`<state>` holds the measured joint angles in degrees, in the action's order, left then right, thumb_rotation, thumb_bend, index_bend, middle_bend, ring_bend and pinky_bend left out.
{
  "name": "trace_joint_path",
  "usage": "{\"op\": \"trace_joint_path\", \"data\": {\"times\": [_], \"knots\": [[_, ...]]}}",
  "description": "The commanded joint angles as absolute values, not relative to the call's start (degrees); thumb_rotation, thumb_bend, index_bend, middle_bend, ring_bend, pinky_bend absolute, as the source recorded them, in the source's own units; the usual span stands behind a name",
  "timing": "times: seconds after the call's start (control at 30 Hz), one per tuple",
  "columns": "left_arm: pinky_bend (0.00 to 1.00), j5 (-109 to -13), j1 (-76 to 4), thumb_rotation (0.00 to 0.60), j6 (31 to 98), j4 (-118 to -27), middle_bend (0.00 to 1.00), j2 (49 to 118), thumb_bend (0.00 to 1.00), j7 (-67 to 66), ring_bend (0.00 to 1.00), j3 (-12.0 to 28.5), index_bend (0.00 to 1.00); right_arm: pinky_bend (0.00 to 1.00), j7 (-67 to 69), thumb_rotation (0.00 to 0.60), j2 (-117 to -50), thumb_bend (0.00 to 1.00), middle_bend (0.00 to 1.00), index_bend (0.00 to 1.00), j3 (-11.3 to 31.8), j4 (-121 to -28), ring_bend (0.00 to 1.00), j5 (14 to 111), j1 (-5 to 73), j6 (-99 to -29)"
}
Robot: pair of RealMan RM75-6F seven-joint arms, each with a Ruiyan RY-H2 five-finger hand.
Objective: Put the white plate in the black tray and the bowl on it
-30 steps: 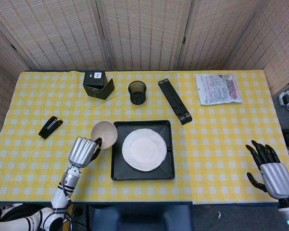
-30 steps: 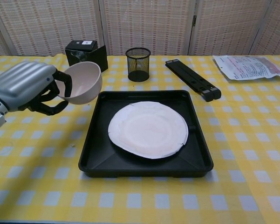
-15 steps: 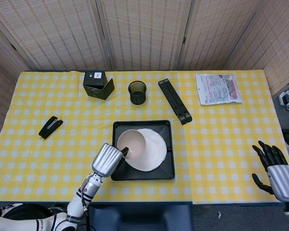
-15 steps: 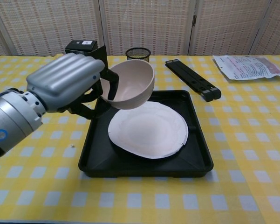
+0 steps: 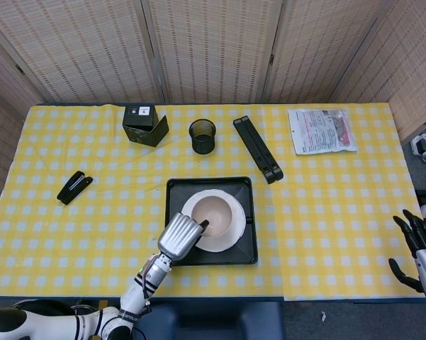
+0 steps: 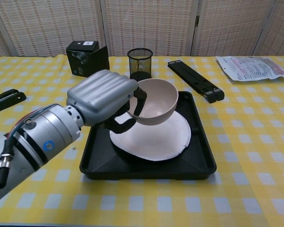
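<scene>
1. The yellow-and-white checked table (image 5: 326,212) carries everything; the square black plastic tray (image 6: 198,163) sits near the middle of its front edge, so the working zone is close to the robot.
2. The tray already holds the round white plate (image 6: 175,139), which lies flat and fills most of the tray floor. That half of the task looks done, and only the bowl remains.
3. The left hand (image 6: 104,97) pinches the near-left rim of the round beige bowl (image 6: 156,101), with fingers hooked over the lip and into the inside. The bowl hangs above the plate, tipped slightly, and does not appear to touch it yet.
4. To do this step well, I judge the hand should level the bowl first and then lower it straight down over the plate's centre. The base should land flat, not on an edge.
5. Release should wait until the base rests on the plate. The fingers should then open gently and lift out without dragging the rim, since a light plate could slide in the tray.
6. The right hand (image 5: 424,251) waits off the table's front right corner with its fingers spread and nothing in it.
</scene>
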<state>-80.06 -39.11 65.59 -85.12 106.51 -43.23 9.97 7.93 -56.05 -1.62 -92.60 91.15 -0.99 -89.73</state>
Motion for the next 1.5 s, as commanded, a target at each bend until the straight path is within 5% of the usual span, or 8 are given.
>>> {"op": "trace_joint_path", "data": {"times": [0.03,0.83,1.33,1.5], "knots": [[1.0,-79.3,-40.5,0.6,64.2,-82.4,1.0,108.2,0.51,-42.2,1.0,10.5,0.67,0.0,9.8,0.6,-55.7,0.41,0.0,0.0,-1.1,-91.8,0.0,90.7,-2.0,-91.5],[1.0,-78.9,-43.6,0.6,61.8,-67.5,1.0,115.7,0.51,-37.7,1.0,9.5,0.66,0.0,11.2,0.6,-55.2,0.4,0.0,0.0,0.1,-90.6,0.0,87.8,-4.6,-92.8],[1.0,-79.4,-43.1,0.6,63.6,-69.8,1.0,113.8,0.5,-37.0,1.0,9.4,0.22,0.0,10.6,0.6,-55.2,0.41,0.0,0.0,0.5,-90.8,0.0,88.0,-4.4,-91.8],[1.0,-80.5,-41.7,0.6,67.4,-74.0,1.0,110.8,0.5,-38.0,1.0,9.9,0.17,0.0,10.4,0.6,-55.2,0.41,0.0,0.0,0.4,-90.9,0.0,88.5,-4.2,-91.5]]}}
